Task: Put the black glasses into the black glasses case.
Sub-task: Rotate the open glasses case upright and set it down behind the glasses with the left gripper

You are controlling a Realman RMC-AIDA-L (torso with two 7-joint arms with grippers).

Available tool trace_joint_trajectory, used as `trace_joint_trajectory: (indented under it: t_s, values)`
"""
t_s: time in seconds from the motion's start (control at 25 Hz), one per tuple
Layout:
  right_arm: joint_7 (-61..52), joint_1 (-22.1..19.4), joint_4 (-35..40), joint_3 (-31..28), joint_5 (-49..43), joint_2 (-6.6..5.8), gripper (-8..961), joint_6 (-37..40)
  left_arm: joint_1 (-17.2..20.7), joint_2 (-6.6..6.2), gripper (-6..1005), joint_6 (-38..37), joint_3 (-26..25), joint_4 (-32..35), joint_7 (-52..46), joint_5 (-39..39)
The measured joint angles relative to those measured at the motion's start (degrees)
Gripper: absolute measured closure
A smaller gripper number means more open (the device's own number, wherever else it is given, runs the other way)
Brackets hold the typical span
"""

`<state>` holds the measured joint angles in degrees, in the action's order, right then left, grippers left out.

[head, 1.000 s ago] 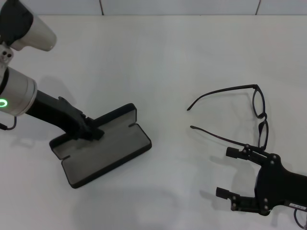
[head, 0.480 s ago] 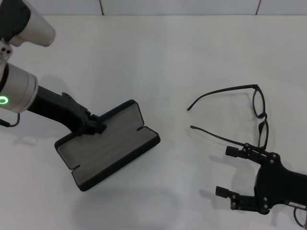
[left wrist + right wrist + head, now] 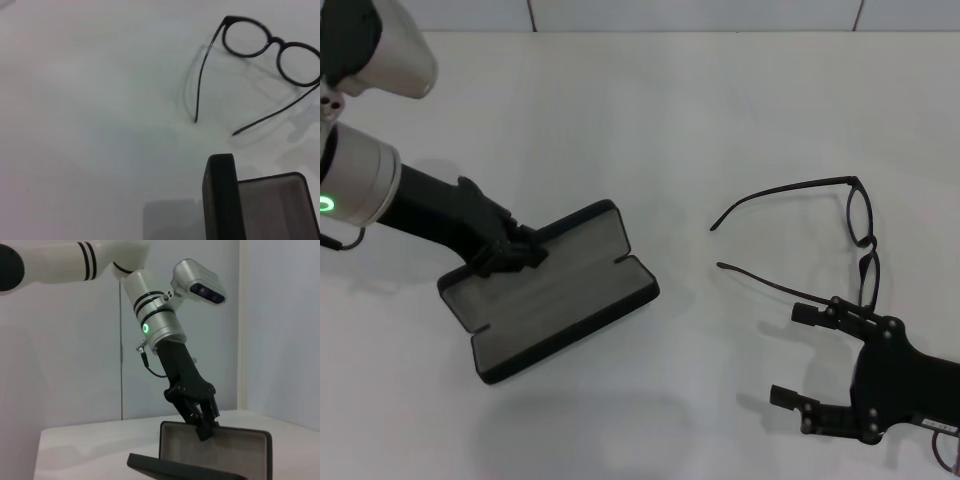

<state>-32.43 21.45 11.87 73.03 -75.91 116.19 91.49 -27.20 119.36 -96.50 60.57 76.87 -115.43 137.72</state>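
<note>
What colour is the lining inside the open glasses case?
Grey, inside the black glasses case held by the left gripper; clearest in the head view.

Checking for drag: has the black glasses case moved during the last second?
Yes. The black glasses case, gripped by the left end effector, slid toward the black glasses, which lie unmoved.

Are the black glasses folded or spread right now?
Spread. Both temple arms of the black glasses stick out from the frame, and they lie on the table, outside the open black glasses case.
</note>
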Motion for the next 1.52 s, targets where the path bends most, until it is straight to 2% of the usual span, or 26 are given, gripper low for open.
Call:
trace_joint_trajectory:
  t_s: [0.32,0.48,0.68,0.84,1.52]
  values:
    - [0.00,0.05,0.00,0.00,0.46,0.00,93,0.08,-1.73,0.05,793,2.91,0.95,2.27,6.04,0.07]
    - [0.00,0.07,0.02,0.00,0.48,0.00,93,0.28,-2.46,-0.12,793,8.09,5.03,2.32,7.96,1.26]
    - [0.00,0.08,0.05,0.00,1.08,0.00,93,0.43,-2.73,0.06,793,15.93,12.81,1.92,10.64,2.59]
    - [0.00,0.08,0.00,0.01,1.13,0.00,93,0.50,-2.72,0.15,792,20.23,16.52,1.24,13.50,1.91]
    - [0.00,-0.44,0.00,0.36,1.11,0.00,94,1.39,-1.83,0.35,791,28.09,25.10,-0.79,16.04,0.14]
